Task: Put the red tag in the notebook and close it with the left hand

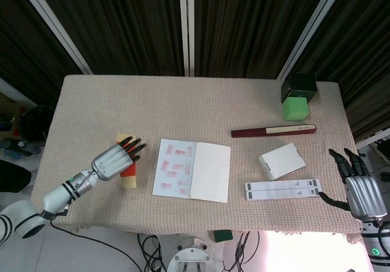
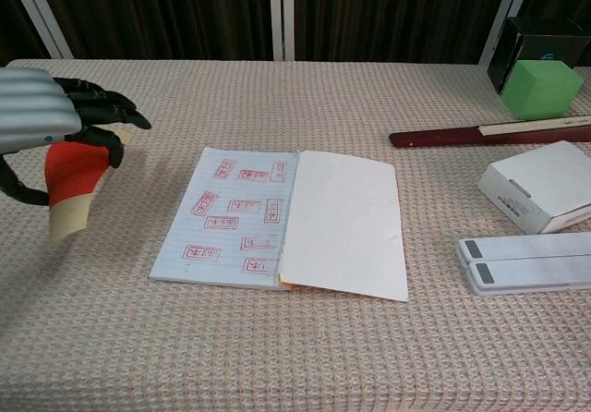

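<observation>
Rough woven cloth table cover; notebook seemingly matt paper.

The table, covered in a beige woven cloth, carries an open notebook, a dark red ruler, a white box, two white strips, a green cube and a black box.

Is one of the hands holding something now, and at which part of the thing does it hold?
The left hand holds the red tag by its red middle part; the beige end hangs free. The right hand holds nothing.
</observation>
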`<control>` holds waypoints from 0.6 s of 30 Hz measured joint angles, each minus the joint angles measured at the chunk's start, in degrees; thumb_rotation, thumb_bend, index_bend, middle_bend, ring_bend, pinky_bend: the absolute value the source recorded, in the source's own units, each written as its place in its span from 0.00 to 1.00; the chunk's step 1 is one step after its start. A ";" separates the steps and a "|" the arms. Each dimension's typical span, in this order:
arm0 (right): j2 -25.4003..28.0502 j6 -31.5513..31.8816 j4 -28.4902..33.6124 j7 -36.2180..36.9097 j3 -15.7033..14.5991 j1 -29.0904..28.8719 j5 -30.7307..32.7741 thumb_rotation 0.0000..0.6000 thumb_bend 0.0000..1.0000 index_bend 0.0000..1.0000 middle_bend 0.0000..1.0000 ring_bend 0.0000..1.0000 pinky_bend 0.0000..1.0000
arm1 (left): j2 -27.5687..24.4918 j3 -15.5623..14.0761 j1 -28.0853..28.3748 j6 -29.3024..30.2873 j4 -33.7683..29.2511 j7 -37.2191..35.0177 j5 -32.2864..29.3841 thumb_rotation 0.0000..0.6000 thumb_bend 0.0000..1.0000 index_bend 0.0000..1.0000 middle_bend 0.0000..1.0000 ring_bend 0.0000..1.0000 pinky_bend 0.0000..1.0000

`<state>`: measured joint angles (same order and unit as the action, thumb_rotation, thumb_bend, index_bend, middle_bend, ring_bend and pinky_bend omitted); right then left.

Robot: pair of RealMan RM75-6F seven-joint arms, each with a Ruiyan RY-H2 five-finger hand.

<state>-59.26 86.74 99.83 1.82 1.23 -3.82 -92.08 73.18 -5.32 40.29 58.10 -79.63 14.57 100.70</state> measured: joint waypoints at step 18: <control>-0.05 -0.24 -2.33 2.95 -0.13 0.45 1.01 1.00 0.06 0.00 0.14 0.00 0.12 | 7.63 7.30 9.77 -15.51 -7.34 14.15 -7.28 1.00 0.13 0.33 0.07 0.04 0.14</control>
<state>-59.31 86.50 97.51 4.76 1.10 -3.37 -91.08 80.81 1.97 50.06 42.59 -86.97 28.72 93.42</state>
